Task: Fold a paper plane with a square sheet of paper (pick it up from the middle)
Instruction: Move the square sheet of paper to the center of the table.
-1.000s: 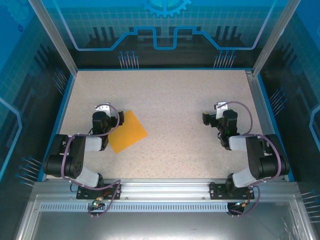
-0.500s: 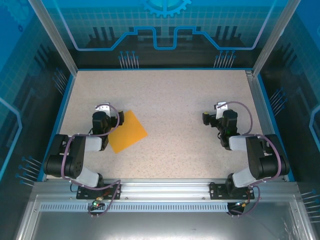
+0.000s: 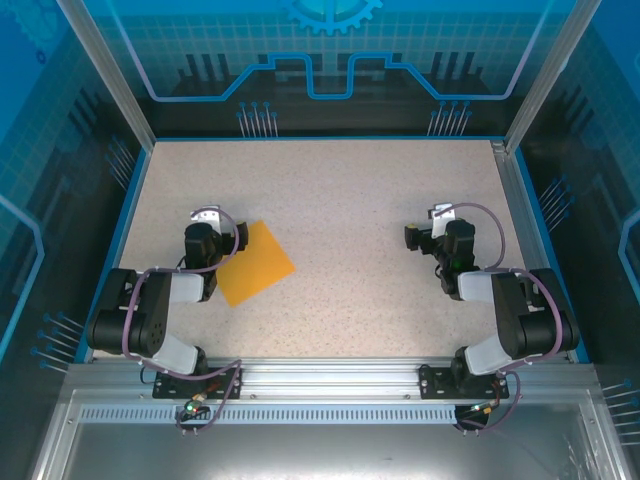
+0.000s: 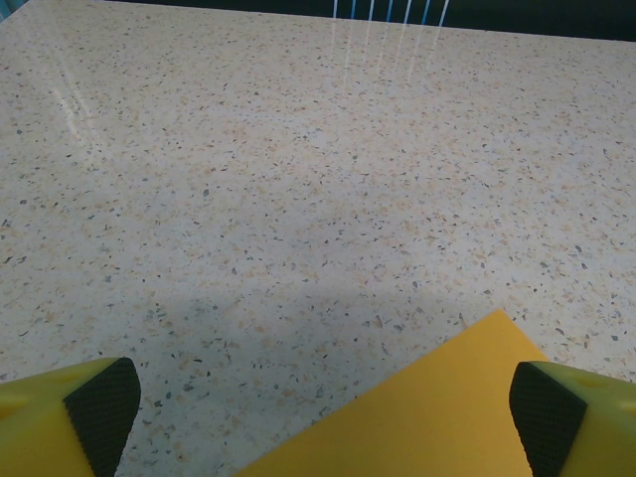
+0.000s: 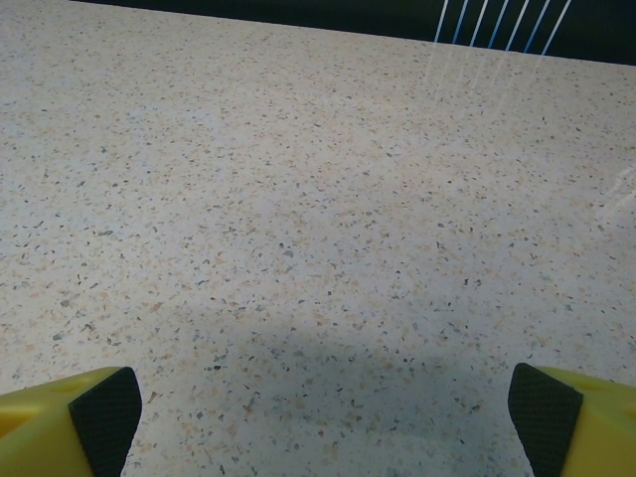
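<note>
— Any writing to read here?
— None that can be made out. The back wall carries a blue gear emblem and circuit-style lines, all drawing, no letters or numbers.
— And the arms?
— The left arm has a small white patch at its wrist, and the right arm has a second patch in the same place. Both are too small to tell whether they bear print.
</note>
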